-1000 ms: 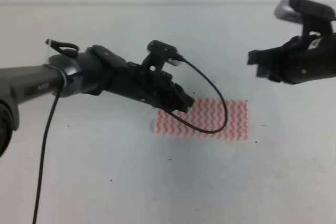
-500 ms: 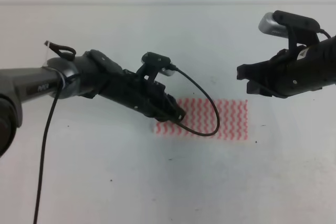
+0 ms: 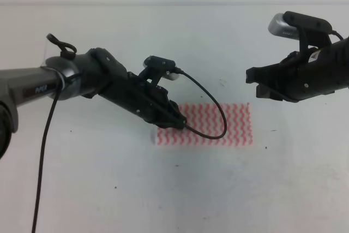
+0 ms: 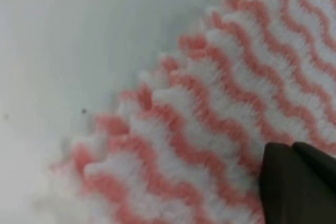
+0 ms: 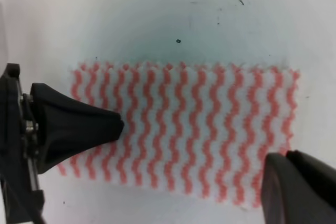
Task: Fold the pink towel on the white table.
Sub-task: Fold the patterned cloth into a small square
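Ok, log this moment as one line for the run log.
left gripper: down on pink towel left end, jaws unclear | right gripper: above table, off towel | towel: flat on white table

Bright, even light; soft, low-resolution pictures

The tabletop [image 3: 109, 189] is washed near-white in the high view, with no hard shadows; the left wrist view is blurred, the towel [image 4: 210, 129] fuzzy and a dark finger out of focus; the right wrist view darkens bluish-grey above the towel and pales toward its edges.

White table [image 3: 109, 189], pink towel [image 3: 234, 126] lying flat on it
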